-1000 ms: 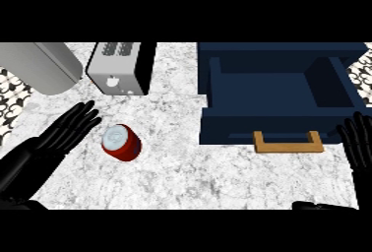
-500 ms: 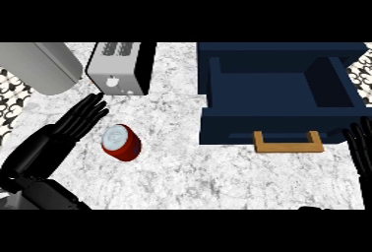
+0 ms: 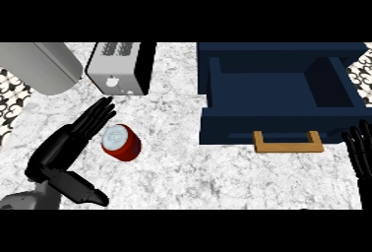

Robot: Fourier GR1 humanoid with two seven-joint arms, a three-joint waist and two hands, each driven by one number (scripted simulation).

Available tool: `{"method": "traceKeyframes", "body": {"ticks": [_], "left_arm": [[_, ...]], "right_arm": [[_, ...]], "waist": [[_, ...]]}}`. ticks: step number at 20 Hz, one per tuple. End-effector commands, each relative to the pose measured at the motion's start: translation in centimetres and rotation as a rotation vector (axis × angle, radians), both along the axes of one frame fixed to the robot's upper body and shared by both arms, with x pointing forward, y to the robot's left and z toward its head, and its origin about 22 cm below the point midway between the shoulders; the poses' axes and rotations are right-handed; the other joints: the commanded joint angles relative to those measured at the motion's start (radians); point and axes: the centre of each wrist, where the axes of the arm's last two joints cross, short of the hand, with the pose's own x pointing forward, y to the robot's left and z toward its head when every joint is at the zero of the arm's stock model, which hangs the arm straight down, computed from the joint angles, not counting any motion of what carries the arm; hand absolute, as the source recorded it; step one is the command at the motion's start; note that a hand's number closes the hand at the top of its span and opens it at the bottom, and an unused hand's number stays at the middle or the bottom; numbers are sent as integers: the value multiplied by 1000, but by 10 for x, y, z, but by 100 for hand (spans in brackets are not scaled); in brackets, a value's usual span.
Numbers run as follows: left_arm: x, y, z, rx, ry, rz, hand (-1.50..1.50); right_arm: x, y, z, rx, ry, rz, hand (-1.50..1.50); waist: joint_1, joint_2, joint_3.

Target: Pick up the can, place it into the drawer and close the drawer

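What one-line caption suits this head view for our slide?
Left hand open beside the red can; blue drawer open; right hand resting at right.

kitchen | marble counter [image 3: 218, 172] | toaster [image 3: 120, 69] | open navy drawer [image 3: 280, 98]

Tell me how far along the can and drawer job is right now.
Early. The drawer is open, so that is ready. The left hand is open beside the red can, not gripping it. The right hand rests at the right edge. Grasping, placing and closing remain.
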Motion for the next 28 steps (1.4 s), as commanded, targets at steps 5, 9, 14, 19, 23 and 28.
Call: {"method": "traceKeyframes", "body": {"ticks": [5, 9, 14, 19, 23, 28], "left_arm": [[12, 19, -29, 33, 8, 32, -150], [24, 14, -45, 14, 5, 57, -150], [23, 26, -71, 45, 32, 66, -150], [12, 42, -92, 47, 31, 49, -150], [28, 41, -108, 55, 25, 67, -150], [30, 58, -117, 55, 62, 54, -150]], "right_arm": [[7, -12, 0, 18, -6, 11, -150], [1, -4, -1, -3, 16, -8, -150], [4, -19, -11, 0, -1, 3, -150], [-1, -12, -13, -16, -7, -3, -150], [-2, -14, 2, -5, -4, 19, -150], [5, -2, -15, 0, -16, 8, -150]], "waist": [[1, 0, 0], [0, 0, 0], [0, 0, 0], [0, 0, 0], [-3, 1, 0], [-4, 1, 0]]}}
